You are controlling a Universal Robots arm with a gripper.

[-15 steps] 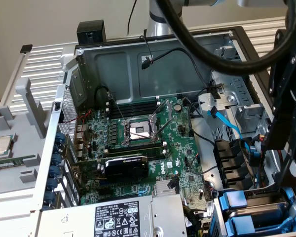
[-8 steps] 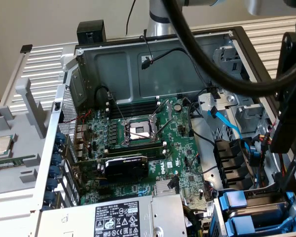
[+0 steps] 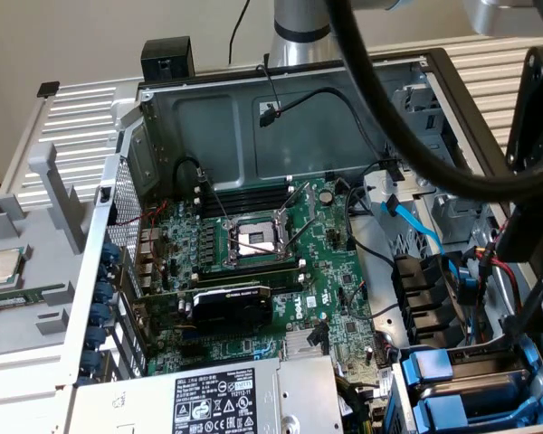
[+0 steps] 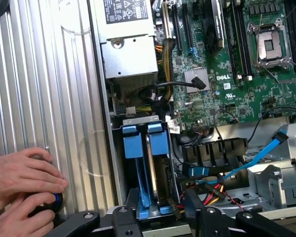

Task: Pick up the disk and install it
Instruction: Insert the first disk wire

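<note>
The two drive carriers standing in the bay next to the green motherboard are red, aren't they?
Not red: the two drive carriers standing in the bay next to the green motherboard are blue, as the wrist view shows.

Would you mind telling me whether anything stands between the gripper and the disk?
Nothing visible does: the gripper sits right at the end of the disk in the drive cage. A person's hands and the cables lie off to either side.
</note>
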